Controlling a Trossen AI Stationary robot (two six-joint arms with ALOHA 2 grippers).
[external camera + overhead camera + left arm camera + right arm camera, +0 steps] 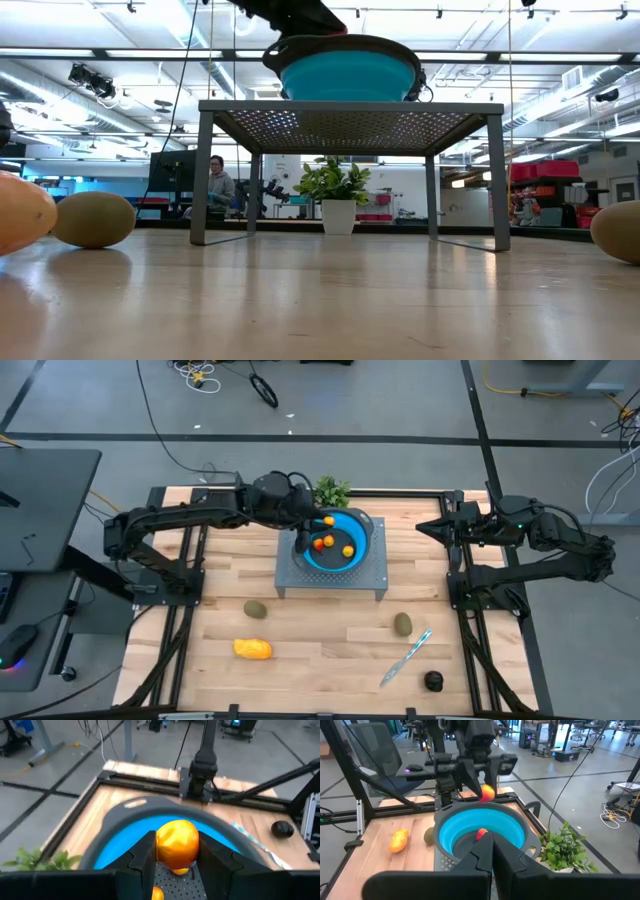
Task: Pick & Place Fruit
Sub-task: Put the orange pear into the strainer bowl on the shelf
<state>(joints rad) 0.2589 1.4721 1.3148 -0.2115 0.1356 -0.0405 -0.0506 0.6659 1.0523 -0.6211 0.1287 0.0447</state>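
My left gripper (324,523) is shut on a tiny round orange fruit (177,841) just above the blue bowl (342,540), near its left rim. The bowl stands on a grey perforated stand (375,575) and holds other small orange fruits (318,542). On the table lie two olive-brown ovals (256,609) (402,623), a yellow-orange oblong (253,649) and a near-black round fruit (433,680). My right gripper (492,851) is shut and empty at the table's right side, pointing toward the bowl. My left gripper pinches the small orange fruit by its two sides (160,845) between its two fingers. The fingers (470,775) slant down from the table's left. The fruit is lifted clear, over the bowl's inside (470,832).
A silver knife with a light-blue handle (405,657) lies at the near right. A green leafy plant (330,490) stands behind the bowl. Black frame rails (470,610) run along both sides of the table. A person shows in the room beyond (217,185).
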